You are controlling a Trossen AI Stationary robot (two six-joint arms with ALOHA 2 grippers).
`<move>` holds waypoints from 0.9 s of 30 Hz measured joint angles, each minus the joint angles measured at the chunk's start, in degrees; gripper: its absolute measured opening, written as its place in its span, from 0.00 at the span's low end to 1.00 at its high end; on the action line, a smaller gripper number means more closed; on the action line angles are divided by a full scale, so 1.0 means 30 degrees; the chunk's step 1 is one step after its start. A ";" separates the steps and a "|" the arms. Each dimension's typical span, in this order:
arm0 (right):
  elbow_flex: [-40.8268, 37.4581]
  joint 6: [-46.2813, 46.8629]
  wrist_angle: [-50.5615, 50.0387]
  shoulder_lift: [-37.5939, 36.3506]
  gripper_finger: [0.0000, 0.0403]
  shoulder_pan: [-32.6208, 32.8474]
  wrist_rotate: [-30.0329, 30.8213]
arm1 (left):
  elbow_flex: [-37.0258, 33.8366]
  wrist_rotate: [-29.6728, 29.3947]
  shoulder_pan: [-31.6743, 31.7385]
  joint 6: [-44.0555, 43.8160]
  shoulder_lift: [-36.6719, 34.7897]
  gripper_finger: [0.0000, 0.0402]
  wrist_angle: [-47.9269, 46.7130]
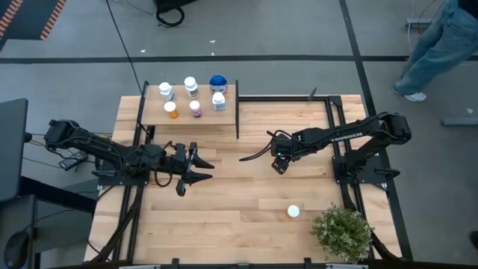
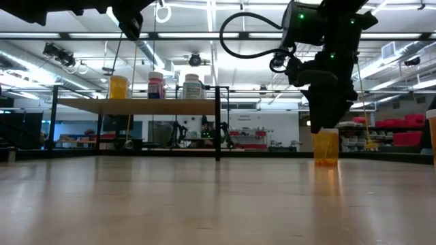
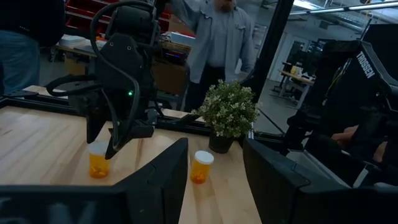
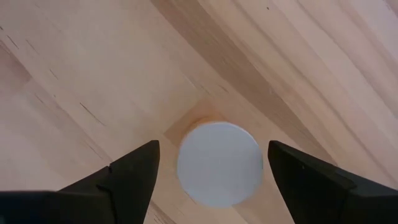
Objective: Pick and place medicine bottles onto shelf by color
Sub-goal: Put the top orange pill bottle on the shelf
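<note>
Right gripper (image 4: 211, 171) hovering wide open, holding nothing, straddling white-capped orange bottle (image 4: 218, 163) standing at table centre, 5 o'clock of shelf (image 1: 190, 112); off-centre descent risking fingers tipping it; left gripper (image 1: 196, 167) idling open.
</note>
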 joint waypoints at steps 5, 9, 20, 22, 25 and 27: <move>0.0000 0.0005 0.0000 0.0000 0.76 0.0000 0.0002 | 0.0000 0.0000 -0.0006 0.0000 0.0000 0.40 0.0000; 0.0000 0.0003 0.0000 0.0000 0.76 0.0000 0.0002 | 0.0000 -0.0005 -0.0003 0.0000 0.0000 0.40 0.0000; 0.0000 0.0032 0.0000 0.0000 0.76 0.0000 0.0002 | 0.0000 -0.0001 -0.0001 0.0000 0.0000 0.40 -0.0006; 0.0000 0.0163 0.0000 0.0000 0.76 0.0000 -0.0015 | 0.0000 0.0000 0.0000 0.0000 0.0000 0.40 0.0000; 0.0000 0.0169 0.0000 0.0000 0.76 0.0006 -0.0231 | 0.0000 -0.0002 -0.0007 0.0000 0.0000 0.40 -0.0002; 0.0000 0.0198 0.0000 0.0000 0.76 0.0005 -0.0264 | 0.0000 0.0000 0.0000 0.0000 0.0000 0.40 -0.0004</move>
